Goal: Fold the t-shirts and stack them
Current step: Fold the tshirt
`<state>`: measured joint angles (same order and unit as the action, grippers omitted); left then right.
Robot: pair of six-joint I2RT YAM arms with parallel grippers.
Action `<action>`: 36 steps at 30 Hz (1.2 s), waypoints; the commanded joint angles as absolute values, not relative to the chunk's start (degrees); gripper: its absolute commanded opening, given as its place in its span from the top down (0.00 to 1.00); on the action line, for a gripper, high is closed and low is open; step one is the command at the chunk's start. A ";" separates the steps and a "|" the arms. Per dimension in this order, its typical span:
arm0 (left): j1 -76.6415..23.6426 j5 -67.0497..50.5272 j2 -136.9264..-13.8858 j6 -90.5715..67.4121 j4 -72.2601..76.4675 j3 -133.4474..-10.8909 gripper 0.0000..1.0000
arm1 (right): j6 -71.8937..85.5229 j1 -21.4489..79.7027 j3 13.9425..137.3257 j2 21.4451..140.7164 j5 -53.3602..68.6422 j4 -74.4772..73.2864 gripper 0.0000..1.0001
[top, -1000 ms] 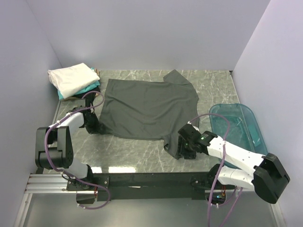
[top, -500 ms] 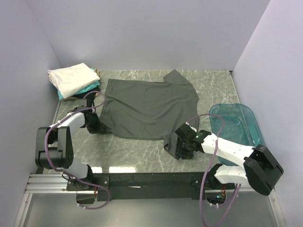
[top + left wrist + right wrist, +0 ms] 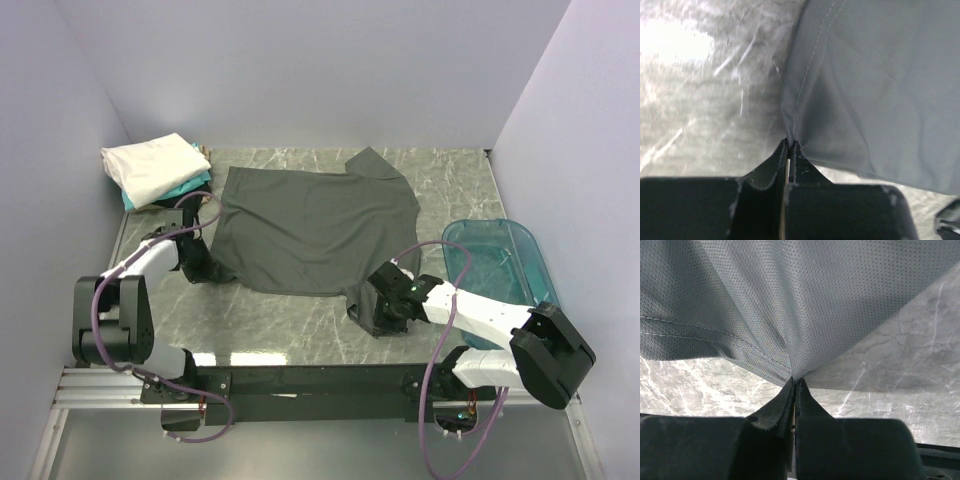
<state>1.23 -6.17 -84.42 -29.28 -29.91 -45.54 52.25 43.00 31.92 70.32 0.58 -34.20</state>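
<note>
We see the grey shirt (image 3: pixel 315 225) spread mostly flat in the middle of the table (image 3: pixel 450 190), its far sleeve pointing away from the arms and its near sleeve bunched towards them.

Our left gripper (image 3: pixel 789 145) sits at the shirt's near left corner. In the left wrist view its two fingers are pressed together, with a thin fold of the shirt's stitched edge pinched between the tips. The cloth rises from that pinch in a small ridge, and bare table shows to the left of it.

Our right gripper (image 3: pixel 794 381) is at the shirt's near sleeve. Its fingers are likewise clamped tight on a tuck of the grey cloth. The fabric fans out from the tips in creases, with a seam running across it on the left.

Beyond the shirt's far left corner lies a stack of folded shirts: a white shirt (image 3: pixel 152 165) on top, a teal shirt (image 3: pixel 190 185) under it, and a black shirt (image 3: pixel 160 205) lowest. To the right of the grey shirt, apart from it, stands a blue tub (image 3: pixel 505 265).
</note>
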 commanded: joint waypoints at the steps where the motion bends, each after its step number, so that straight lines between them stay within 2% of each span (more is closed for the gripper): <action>1: 0.97 -6.50 -79.64 -32.25 -32.95 -46.93 0.99 | 52.73 43.51 32.96 69.27 -2.72 -40.41 1.00; 17: 1.32 -9.40 -64.79 -36.73 -46.14 -44.74 0.99 | 54.67 43.68 34.72 59.15 -5.01 -55.10 1.00; 26: 1.58 -4.67 -57.66 -36.21 -53.87 -44.82 0.99 | 55.28 43.68 38.05 57.48 -5.97 -59.15 1.00; 36: 1.93 -8.17 -63.27 -35.77 -48.61 -47.89 0.99 | 51.77 43.24 50.88 63.62 -10.81 -62.31 1.00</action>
